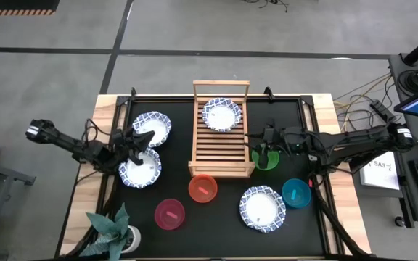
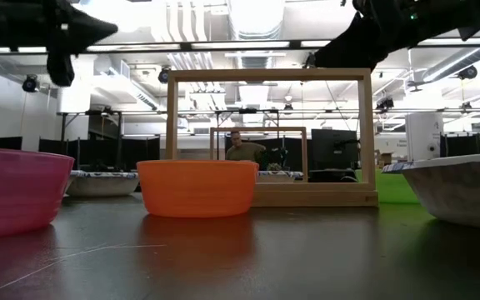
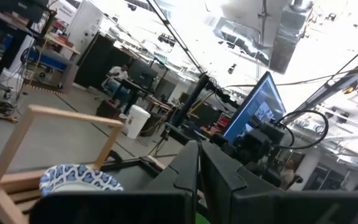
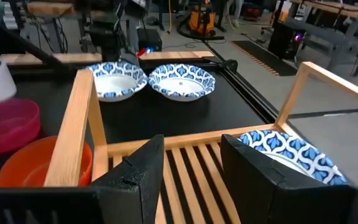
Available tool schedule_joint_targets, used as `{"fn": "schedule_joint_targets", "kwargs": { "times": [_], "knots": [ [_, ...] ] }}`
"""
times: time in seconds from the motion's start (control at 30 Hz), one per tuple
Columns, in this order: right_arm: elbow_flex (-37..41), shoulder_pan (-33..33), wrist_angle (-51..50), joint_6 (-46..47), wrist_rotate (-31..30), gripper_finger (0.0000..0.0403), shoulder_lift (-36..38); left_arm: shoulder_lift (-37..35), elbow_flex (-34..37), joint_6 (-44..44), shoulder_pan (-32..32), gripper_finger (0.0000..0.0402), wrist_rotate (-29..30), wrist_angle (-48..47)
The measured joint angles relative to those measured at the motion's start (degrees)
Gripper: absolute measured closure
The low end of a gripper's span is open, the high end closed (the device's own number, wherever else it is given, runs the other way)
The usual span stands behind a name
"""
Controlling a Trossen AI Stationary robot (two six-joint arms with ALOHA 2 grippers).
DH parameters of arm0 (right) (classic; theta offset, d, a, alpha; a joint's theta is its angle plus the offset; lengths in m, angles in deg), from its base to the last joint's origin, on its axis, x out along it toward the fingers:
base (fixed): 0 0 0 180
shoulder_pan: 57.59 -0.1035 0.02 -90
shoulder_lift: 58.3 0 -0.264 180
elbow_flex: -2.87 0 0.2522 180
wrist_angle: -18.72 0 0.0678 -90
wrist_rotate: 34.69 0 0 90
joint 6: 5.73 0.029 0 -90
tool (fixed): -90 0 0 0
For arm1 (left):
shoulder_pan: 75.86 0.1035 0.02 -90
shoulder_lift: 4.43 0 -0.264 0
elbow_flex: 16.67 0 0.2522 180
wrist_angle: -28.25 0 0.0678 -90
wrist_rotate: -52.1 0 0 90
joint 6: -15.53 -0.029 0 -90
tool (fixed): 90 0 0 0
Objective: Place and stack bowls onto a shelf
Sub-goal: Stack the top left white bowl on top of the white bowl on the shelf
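Two blue-rimmed bowls (image 1: 152, 125) (image 1: 139, 170) sat at the mat's left, where the left gripper (image 1: 141, 140) hovered between them, fingers closed on nothing. One blue-rimmed bowl (image 1: 221, 114) rested on the wooden shelf (image 1: 220, 154). Beside the shelf's right edge, the right gripper (image 1: 258, 142) hung open and empty over the green bowl (image 1: 269, 162).

Right gripper (image 4: 191, 171), fingers parted, hangs beside the shelf (image 4: 185, 165); one blue-rimmed bowl (image 4: 291, 152) sits on its slats.
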Motion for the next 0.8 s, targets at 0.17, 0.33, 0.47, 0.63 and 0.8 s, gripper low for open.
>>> {"fn": "schedule_joint_targets", "kwargs": {
  "times": [0.17, 0.33, 0.47, 0.63, 0.8],
  "knots": [
    [0.0, 0.0, 0.2, -1.8, 0.0, 0.0266, -0.1, 5.3, -6.8, -1.8, 0.0, 0.0402, 0.5, -4.3],
    [0.0, 0.0, 0.2, -2.8, 0.2, 0.0275, 0.0, 10.5, -14.1, -0.3, 0.0, 0.0402, 2.7, -14.6],
    [0.0, 0.0, 0.2, -3.4, 0.2, 0.0278, 0.1, 14.8, -20.8, 5.5, 0.0, 0.0402, 4.1, -26.3],
    [0.0, 0.0, 0.3, -3.6, 0.2, 0.0276, 0.9, 20.6, -31.4, 19.9, 0.0, 0.0402, 4.1, -49.2],
    [0.0, 0.0, 0.3, -4.0, 0.2, 0.0276, 2.1, 28.3, -43.3, 38.7, 0.0, 0.0402, 2.7, -77.9]
  ]
}}
